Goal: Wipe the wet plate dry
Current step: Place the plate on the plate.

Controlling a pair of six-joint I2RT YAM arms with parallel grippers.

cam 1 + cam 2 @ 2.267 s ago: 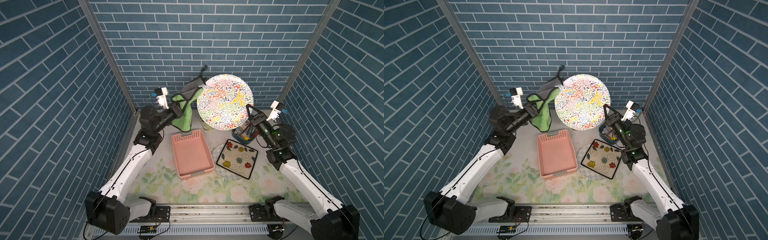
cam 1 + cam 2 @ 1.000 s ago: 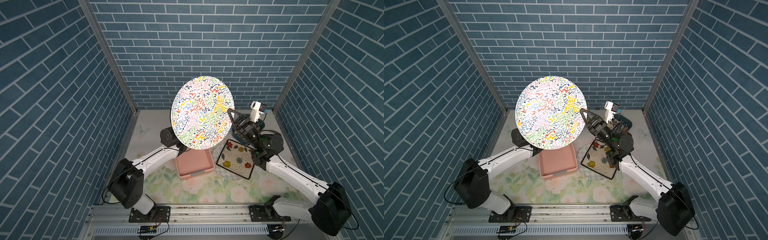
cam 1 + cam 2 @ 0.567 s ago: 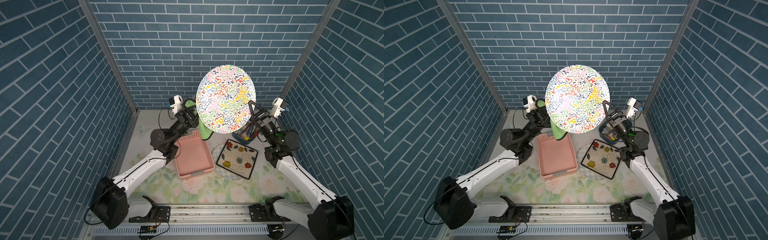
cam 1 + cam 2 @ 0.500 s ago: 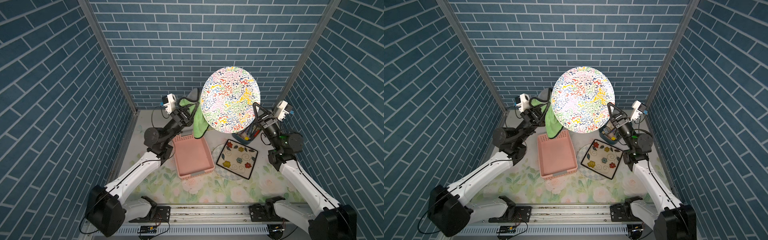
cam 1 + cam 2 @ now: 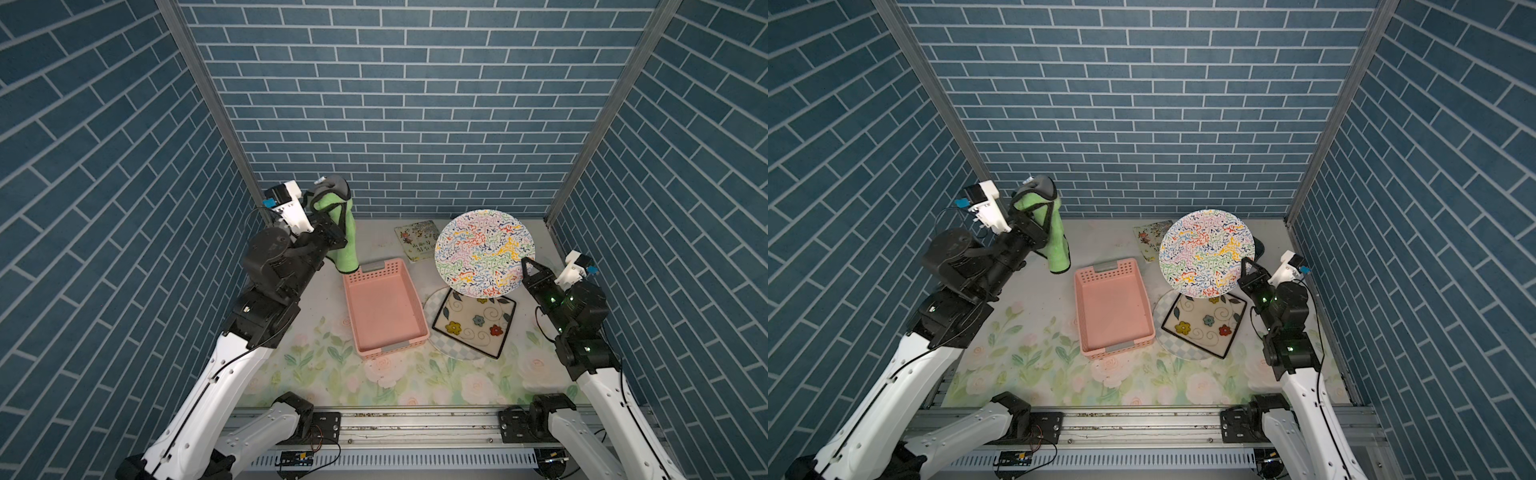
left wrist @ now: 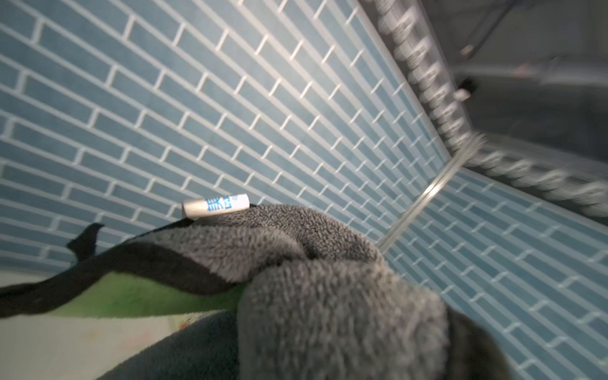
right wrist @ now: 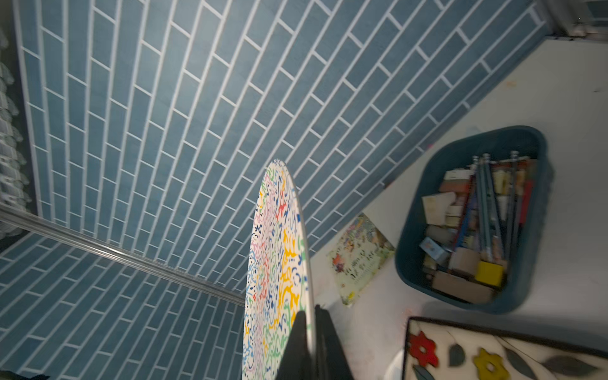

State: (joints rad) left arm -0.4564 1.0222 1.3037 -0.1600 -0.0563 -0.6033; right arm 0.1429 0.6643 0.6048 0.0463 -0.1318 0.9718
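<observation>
My left gripper (image 5: pixel 326 203) is raised close to the left wall and the back corner, pressed together on a green and grey cloth (image 5: pixel 345 245). The cloth hangs down just beside the far left corner of the pink basket (image 5: pixel 374 267). The flowered table (image 5: pixel 316 365) lies open in front of the basket and between my arms. Half a second ago the cloth was just beside the plate (image 5: pixel 484 253), which was high in the middle. Now the plate is lower and further right, well apart from the cloth. My right gripper (image 5: pixel 524 262), near the right wall, pinches the plate's lower right rim and holds it tilted on edge above a square flowered dish (image 5: pixel 473 322). The plate is round and white, covered in many-coloured squiggles. I cannot tell whether it is wet.
</observation>
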